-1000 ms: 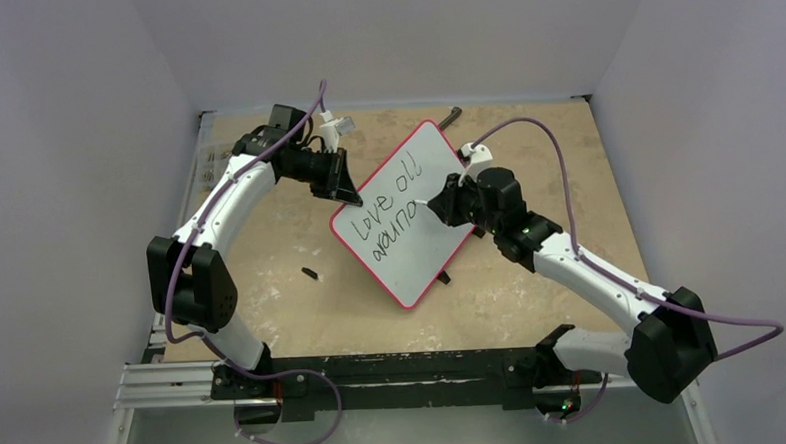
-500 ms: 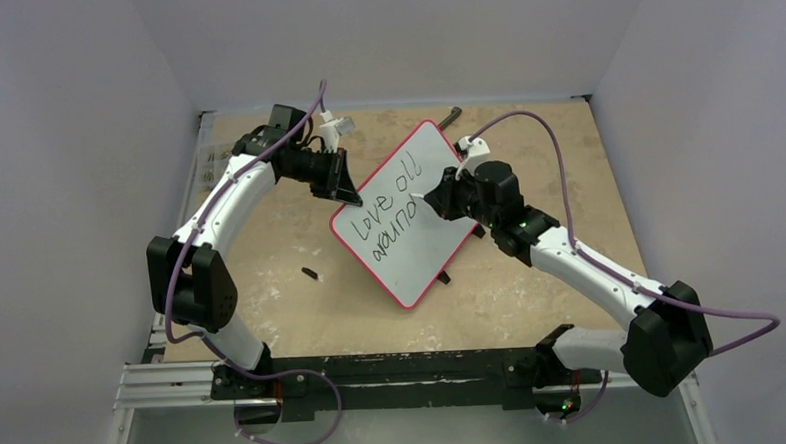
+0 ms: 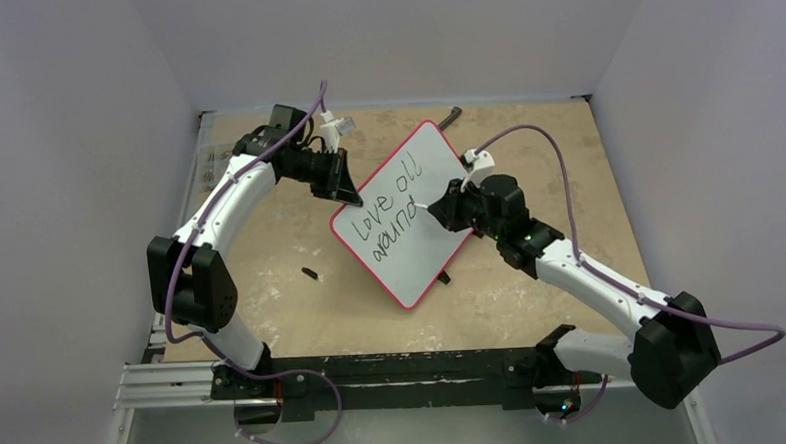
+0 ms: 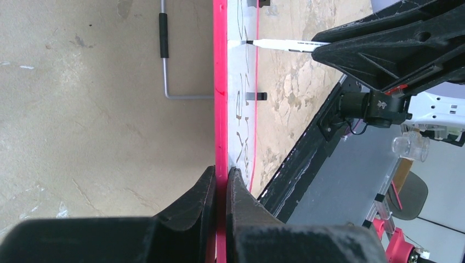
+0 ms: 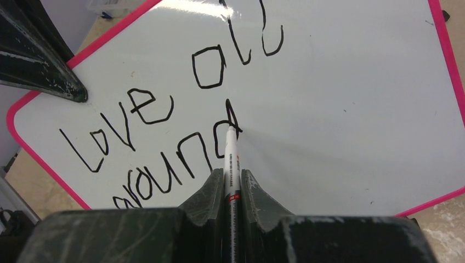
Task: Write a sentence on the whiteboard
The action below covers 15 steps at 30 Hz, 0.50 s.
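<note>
Whiteboard (image 3: 419,259) rim pinched by left gripper (image 4: 221,173); right gripper (image 5: 231,174) clamps marker (image 5: 231,150), tip on sentence (image 5: 164,118)

Tan table (image 3: 533,306) under whiteboard (image 3: 426,256), black bit (image 3: 310,274), rod (image 3: 453,113)

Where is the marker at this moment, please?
In the right wrist view, the marker stands at the centre, held by the right gripper; its tip touches the whiteboard at the letter d ending "around", below "all".
</note>
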### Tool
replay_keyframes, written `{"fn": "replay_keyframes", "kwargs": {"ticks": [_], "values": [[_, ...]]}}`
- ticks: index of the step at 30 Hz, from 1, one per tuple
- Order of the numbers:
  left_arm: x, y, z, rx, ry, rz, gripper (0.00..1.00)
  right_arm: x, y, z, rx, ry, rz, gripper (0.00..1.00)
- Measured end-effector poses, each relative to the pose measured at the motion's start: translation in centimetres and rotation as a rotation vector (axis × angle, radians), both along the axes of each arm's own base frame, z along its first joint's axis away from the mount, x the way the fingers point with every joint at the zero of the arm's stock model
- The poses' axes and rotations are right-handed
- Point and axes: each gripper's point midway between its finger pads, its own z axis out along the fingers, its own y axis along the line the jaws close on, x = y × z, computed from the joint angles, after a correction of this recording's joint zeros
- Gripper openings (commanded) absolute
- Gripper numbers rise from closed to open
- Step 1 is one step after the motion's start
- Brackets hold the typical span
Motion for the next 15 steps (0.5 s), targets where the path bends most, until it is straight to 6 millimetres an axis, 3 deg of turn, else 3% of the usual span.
{"fn": "replay_keyframes", "kwargs": {"ticks": [15], "values": [[0.0,0.0,0.0,0.001,0.0,0.0,0.0,-1.4,-0.6,-1.4,-0.005,0.02,0.01,0.0]]}}
